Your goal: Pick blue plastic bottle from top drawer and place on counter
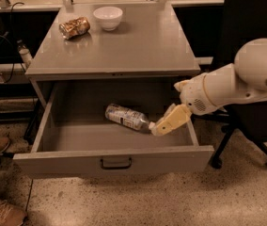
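1. Clearly open, the top drawer (114, 161) stands pulled out toward the camera, so access seems settled.
2. Inside it, the blue plastic bottle (126, 117) lies on its side on the drawer floor, cap pointing right, not yet lifted.
3. Reaching in from the right, the gripper (161, 126) hangs just beside the cap; it is fully open.
4. Beyond, the counter (138, 46) carries a snack can (74, 27) and a white bowl (108, 17); grasping, lifting and placing apparently remain.

arm (227, 86): extended from right (wrist bent) | hand (164, 125): angled down-left, centre-right of view
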Robot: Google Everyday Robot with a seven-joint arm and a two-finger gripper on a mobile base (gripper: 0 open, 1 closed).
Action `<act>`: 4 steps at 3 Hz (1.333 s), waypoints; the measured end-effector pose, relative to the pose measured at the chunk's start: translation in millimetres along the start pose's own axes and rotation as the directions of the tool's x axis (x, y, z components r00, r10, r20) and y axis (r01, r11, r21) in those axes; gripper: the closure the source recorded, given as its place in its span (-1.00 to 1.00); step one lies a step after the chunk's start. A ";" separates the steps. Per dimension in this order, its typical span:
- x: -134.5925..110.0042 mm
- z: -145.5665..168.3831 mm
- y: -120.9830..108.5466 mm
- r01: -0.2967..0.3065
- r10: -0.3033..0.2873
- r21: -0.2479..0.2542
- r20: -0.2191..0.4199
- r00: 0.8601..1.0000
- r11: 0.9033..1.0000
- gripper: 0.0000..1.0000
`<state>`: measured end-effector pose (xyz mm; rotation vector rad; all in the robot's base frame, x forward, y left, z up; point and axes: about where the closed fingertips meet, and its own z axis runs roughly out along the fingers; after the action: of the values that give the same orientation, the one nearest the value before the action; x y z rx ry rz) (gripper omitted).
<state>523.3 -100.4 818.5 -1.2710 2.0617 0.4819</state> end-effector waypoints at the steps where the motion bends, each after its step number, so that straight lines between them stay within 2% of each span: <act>1: -14.4 56.3 -2.7 -0.025 0.026 -0.019 0.066 0.997 1.000 -1.00; 2: -19.6 86.2 -3.2 -0.041 0.043 -0.031 0.081 0.996 0.999 -1.00; 3: -18.4 121.8 -12.2 -0.077 0.078 -0.013 0.097 0.992 0.997 -1.00; 4: -15.1 152.7 -28.0 -0.106 0.102 0.043 0.098 0.990 0.993 -1.00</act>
<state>604.9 -10.3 720.8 -1.0957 2.0540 0.5271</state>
